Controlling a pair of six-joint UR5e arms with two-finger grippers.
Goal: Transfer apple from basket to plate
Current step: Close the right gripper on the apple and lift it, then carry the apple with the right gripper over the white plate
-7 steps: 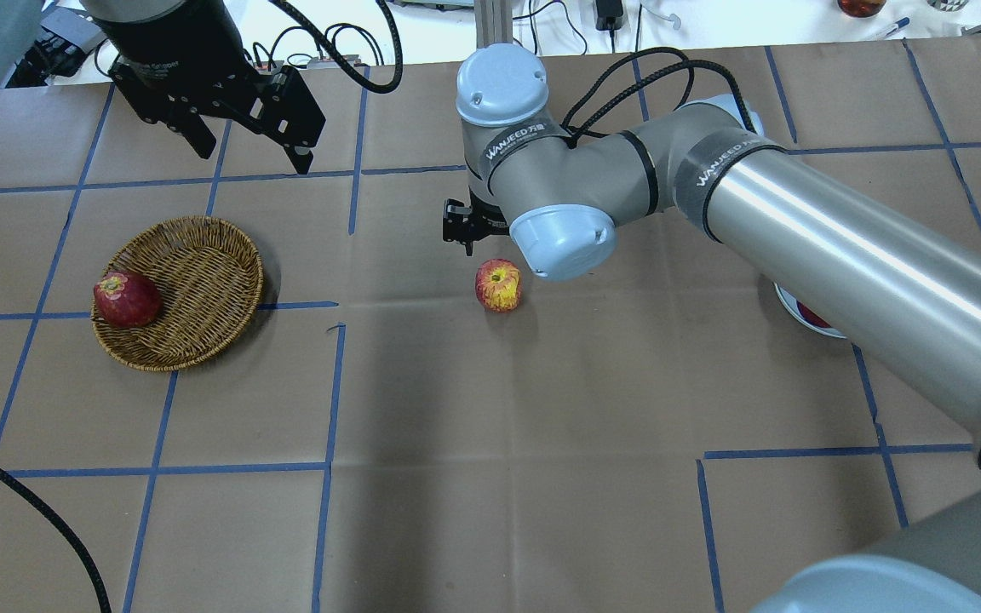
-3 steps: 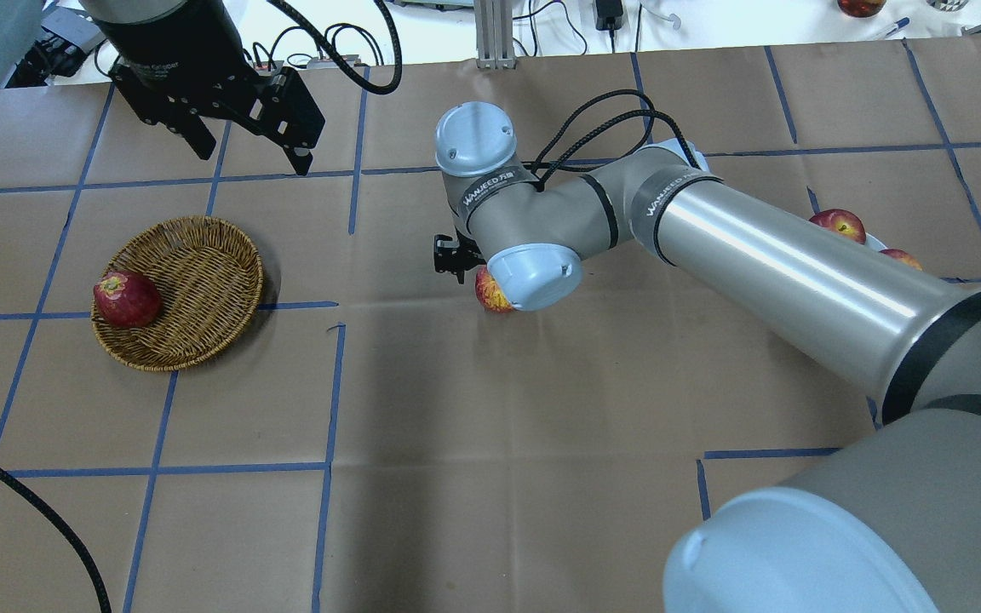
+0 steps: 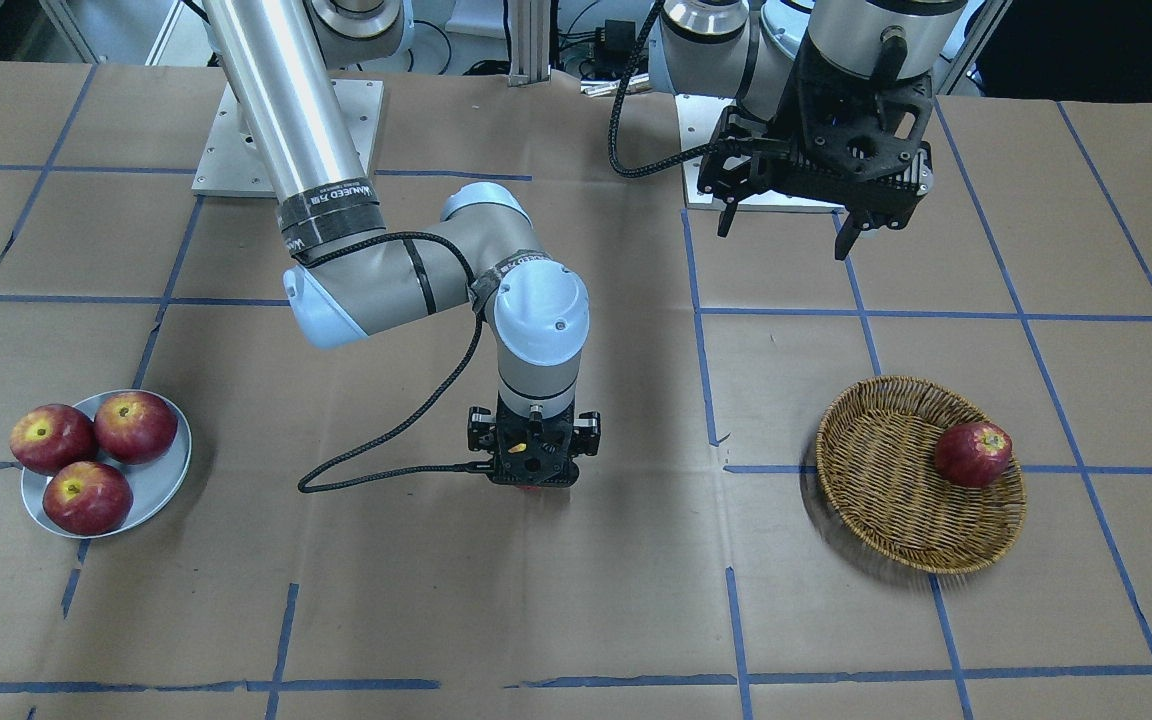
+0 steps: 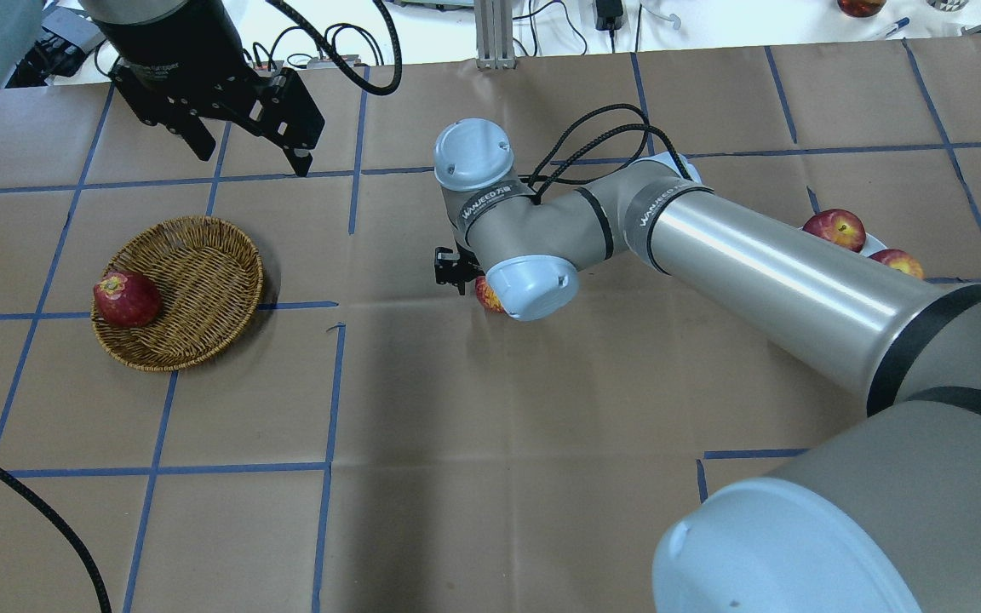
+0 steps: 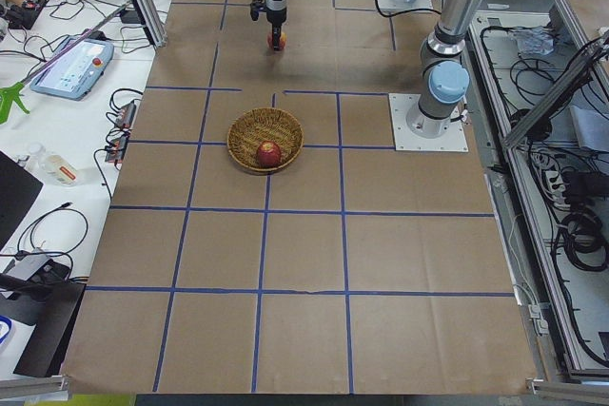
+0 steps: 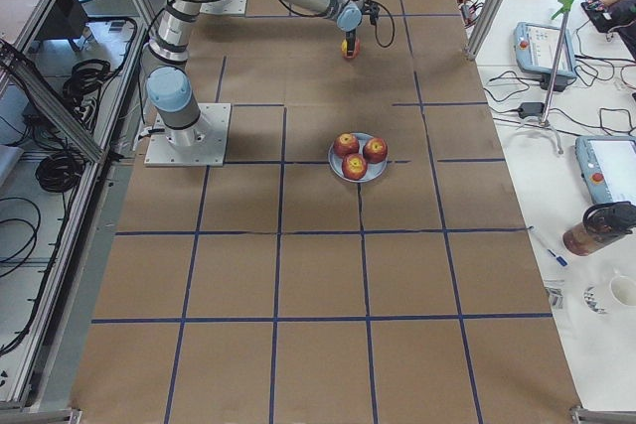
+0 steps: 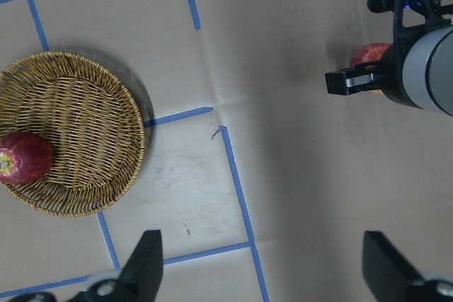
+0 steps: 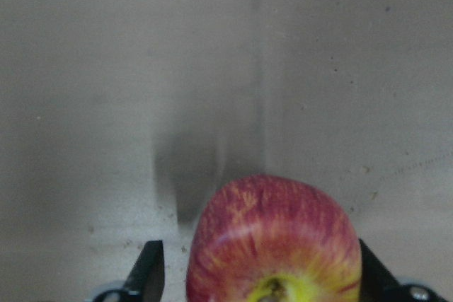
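Observation:
The light red, yellow-streaked apple (image 8: 272,238) lies on the brown paper at the table's middle (image 4: 484,295), outside the basket. My right gripper (image 3: 534,468) is lowered over it and open. Its fingers (image 8: 147,274) stand on either side of the apple, with a gap showing on one side. The wicker basket (image 4: 201,223) at the left holds one darker red apple (image 4: 126,299). The grey-blue plate (image 3: 151,490) carries three dark red apples. My left gripper (image 4: 250,153) is open and empty, high above the table behind the basket.
The right arm's forearm (image 4: 763,272) stretches across the table's right half and hides most of the plate from overhead. A black cable (image 3: 386,440) loops from the right wrist to the right gripper. Blue tape lines mark the table.
My right gripper has moved from just behind the apple to over it and has come down around it. The left arm, the basket and its apple have not moved.

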